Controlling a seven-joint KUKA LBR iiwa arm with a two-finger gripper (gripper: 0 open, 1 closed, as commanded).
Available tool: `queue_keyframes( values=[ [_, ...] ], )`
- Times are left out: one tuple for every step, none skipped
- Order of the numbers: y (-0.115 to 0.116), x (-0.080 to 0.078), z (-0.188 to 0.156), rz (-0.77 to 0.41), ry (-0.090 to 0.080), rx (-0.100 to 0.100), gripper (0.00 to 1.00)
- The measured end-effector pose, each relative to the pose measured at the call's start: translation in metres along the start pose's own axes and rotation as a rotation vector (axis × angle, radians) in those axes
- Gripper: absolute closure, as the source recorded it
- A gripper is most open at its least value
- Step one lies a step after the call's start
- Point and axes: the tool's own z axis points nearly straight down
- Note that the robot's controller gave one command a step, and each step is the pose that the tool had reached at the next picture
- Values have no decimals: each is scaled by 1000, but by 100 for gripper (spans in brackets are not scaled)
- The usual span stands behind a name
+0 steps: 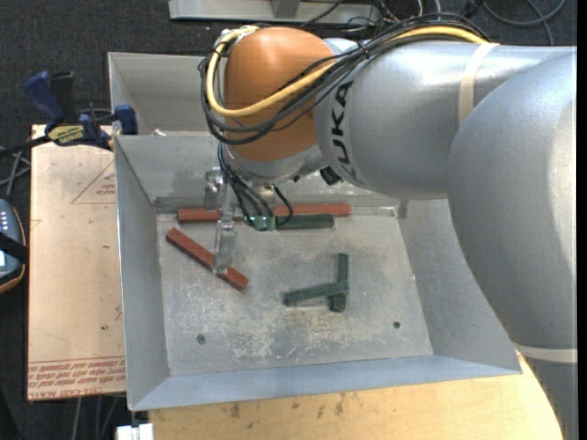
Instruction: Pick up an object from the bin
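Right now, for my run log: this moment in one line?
gripper | over slanted red bar, bin's left | green bars apart to its right

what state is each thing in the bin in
slanted red bar: flat on floor, diagonal
back red bar: flat along back wall
back green bar: flat by back wall
green L: flat, mid floor, untouched
claw: low over slanted red bar

1. Grey bin (275,337), floor scuffed.
2. Green L-piece (316,293) lies on the floor.
3. Slanted red bar (193,250): left of the L-piece.
4. Flat red bar (194,215) and green bar (307,222): behind the L-piece, along the back wall.
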Motion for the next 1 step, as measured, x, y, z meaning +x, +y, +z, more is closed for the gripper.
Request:
queue_keyframes(
  values=[
    [-1, -2, -5, 3, -8, -1, 0]
  ],
)
